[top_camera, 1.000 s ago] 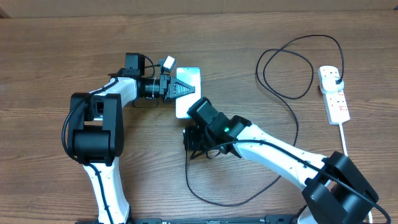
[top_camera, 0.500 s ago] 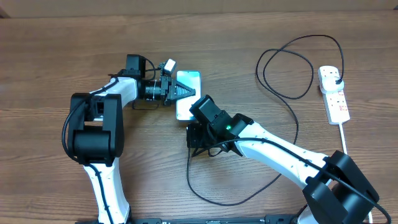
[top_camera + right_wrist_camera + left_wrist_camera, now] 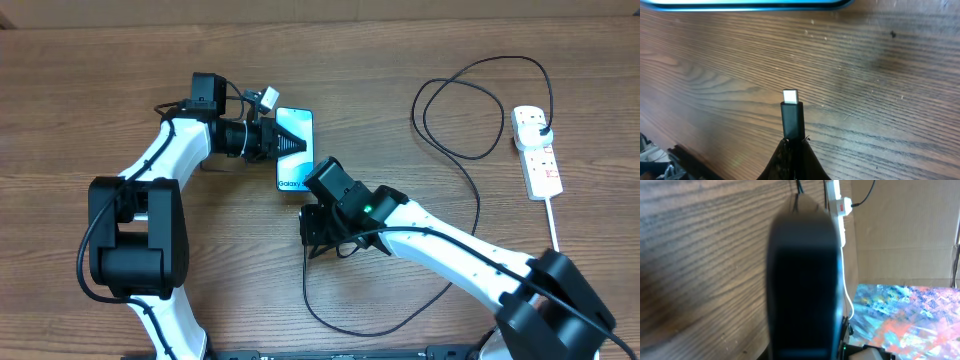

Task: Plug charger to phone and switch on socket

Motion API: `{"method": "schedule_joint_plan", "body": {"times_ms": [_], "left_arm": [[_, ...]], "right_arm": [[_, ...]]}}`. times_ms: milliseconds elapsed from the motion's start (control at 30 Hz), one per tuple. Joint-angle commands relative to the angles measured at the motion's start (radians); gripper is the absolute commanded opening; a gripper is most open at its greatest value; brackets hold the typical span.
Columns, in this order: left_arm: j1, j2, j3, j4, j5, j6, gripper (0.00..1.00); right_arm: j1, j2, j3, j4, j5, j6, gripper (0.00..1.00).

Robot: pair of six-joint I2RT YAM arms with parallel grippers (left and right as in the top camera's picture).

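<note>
The phone (image 3: 293, 152), light-blue screen with dark text, is held tilted above the table by my left gripper (image 3: 283, 143), which is shut on it. In the left wrist view the phone (image 3: 802, 280) is a dark blur filling the middle. My right gripper (image 3: 320, 235) is shut on the charger's connector (image 3: 791, 115), its metal tip pointing at the phone's lower edge (image 3: 745, 4) with a gap between. The black charger cable (image 3: 470, 215) loops right to its plug (image 3: 540, 127) in the white socket strip (image 3: 540, 165); the strip also shows in the left wrist view (image 3: 837, 202).
The cable lies in a wide loop in front of the right arm (image 3: 370, 325) and in loops at the back right (image 3: 460, 110). The strip's white cord (image 3: 553, 225) runs toward the front right edge. Brown cardboard stands behind the table (image 3: 900, 230).
My left arm has lifted and swung the phone a little back and left, turning it so its lower edge faces the right gripper. The right gripper with the connector has barely moved.
</note>
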State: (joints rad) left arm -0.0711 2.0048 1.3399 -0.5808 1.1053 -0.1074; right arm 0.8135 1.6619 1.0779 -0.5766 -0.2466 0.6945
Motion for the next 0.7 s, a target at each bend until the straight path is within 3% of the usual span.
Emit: {"method": "schedule_joint_plan", "body": {"times_ms": [0,67,367,667], "left_arm": [[-0.005,-0.020,0.003,0.011,-0.014,0.020,0.04],[-0.006,-0.017,0.003,0.010,-0.061,-0.018,0.04],[-0.010,-0.017,0.003,0.018,0.014,-0.021,0.04],[-0.013,-0.016,0.003,0.028,0.010,-0.020,0.04]], "right_arm": [[0.002,-0.067,0.023,0.003,0.018,-0.014,0.04],[0.005,-0.069,0.023,0.014,0.022,-0.015,0.04],[0.003,-0.068,0.023,0.143,0.031,0.062,0.04],[-0.018,-0.069,0.023,0.241,0.213,0.082,0.04]]}}
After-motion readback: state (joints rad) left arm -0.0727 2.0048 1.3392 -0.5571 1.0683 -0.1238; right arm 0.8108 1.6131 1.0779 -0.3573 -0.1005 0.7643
